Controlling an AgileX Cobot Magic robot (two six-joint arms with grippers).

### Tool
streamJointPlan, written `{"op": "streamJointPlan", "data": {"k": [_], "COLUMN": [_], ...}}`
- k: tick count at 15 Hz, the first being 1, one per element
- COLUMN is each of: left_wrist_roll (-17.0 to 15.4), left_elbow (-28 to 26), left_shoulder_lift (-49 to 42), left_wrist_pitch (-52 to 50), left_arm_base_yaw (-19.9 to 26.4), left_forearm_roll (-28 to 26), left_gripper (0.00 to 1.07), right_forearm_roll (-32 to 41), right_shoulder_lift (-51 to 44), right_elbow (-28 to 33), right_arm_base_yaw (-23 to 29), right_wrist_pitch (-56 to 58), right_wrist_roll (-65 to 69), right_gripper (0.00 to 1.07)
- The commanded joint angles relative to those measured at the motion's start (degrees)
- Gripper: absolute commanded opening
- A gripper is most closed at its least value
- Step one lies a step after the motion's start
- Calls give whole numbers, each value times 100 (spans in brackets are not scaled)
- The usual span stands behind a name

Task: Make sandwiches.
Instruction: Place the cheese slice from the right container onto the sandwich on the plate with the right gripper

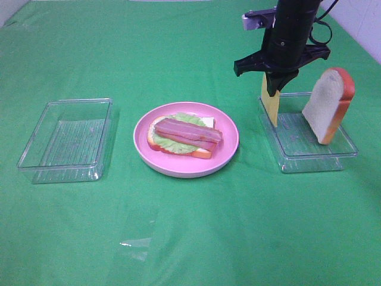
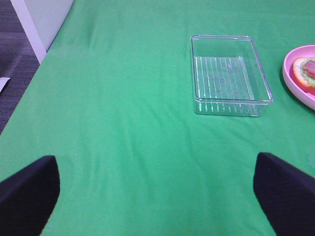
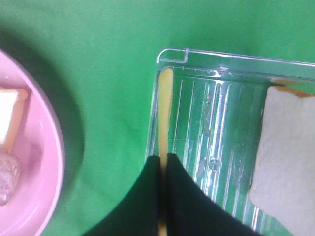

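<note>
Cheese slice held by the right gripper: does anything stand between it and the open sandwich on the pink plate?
Only the low wall of the clear tray, beside the cheese slice toward the pink plate; the slice's lower edge seems inside it. Nothing shows on the cloth between, and the bacon is uncovered.

Glossy black arm (image 1: 292, 36), black cables (image 1: 322, 27), grey bracket (image 1: 256, 21), tapering matte black jaws.

Table (image 1: 196, 226): flat top covered edge to edge in green cloth, lightly creased.
On it, in a row:
- clear plastic tray (image 1: 59, 173), left, rectangular, ribbed floor;
- round pink plate (image 1: 184, 170), centre, well apart from both trays;
- second clear tray (image 1: 315, 161), right.

Scrap of clear film (image 1: 136, 244) near the front edge.
</note>
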Motion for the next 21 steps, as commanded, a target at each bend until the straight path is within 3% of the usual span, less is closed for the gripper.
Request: {"op": "streamJointPlan", "data": {"k": [1, 10, 21], "left_wrist_roll": [-6, -6, -6], "left_elbow": [11, 11, 11], "left_shoulder_lift": [-86, -86, -86], "left_wrist_pitch": [-29, -29, -29], "left_arm_base_yaw": [11, 11, 11], "left_forearm_roll": [-11, -11, -11], "left_gripper": [101, 101, 101], "right_forearm_roll": [-46, 166, 3071], "right_shoulder_lift": [-298, -1060, -619], "right_elbow": [-46, -34, -34], "right_arm_base_yaw": [0, 11, 23], "right_wrist_pitch": [223, 441, 86], "right_wrist_roll": [-132, -132, -1146], "right_gripper": [0, 0, 0]}}
